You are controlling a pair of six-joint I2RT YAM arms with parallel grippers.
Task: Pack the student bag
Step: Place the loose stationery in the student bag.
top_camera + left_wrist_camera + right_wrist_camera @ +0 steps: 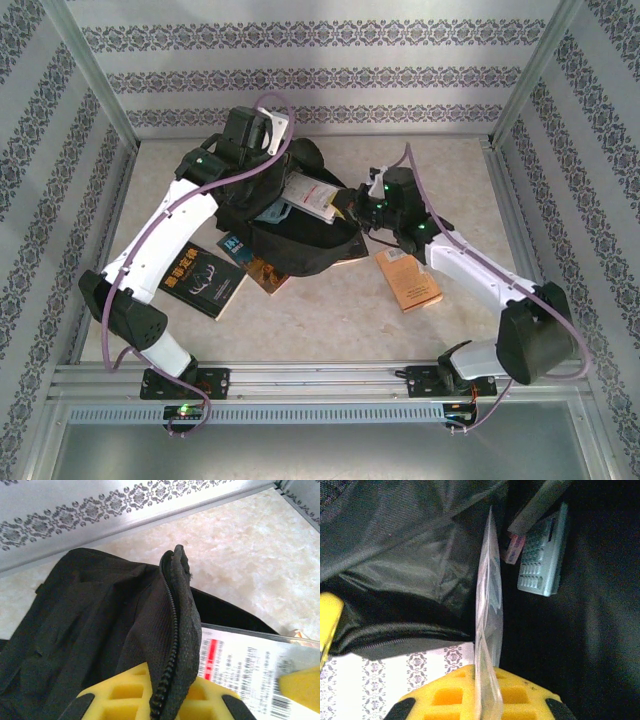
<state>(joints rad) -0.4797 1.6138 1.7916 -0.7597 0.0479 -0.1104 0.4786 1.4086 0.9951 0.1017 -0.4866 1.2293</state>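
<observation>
The student bag (300,245) lies in the middle of the table, black, with its mouth held apart. My left gripper (272,180) is shut on the bag's zipper edge (172,630), which is pinched between its yellow pads (125,697). From the right, my right gripper (345,203) is shut on a clear plastic packet (487,610) with a white printed card (245,667), and the packet sits at the bag's mouth (310,195). Inside the bag lies a grey calculator (540,555).
A black book (205,283) lies on the table left of the bag. A second book (255,268) sits partly under the bag's edge. To the right lies a brown book (408,278). Patterned walls close in the table on three sides.
</observation>
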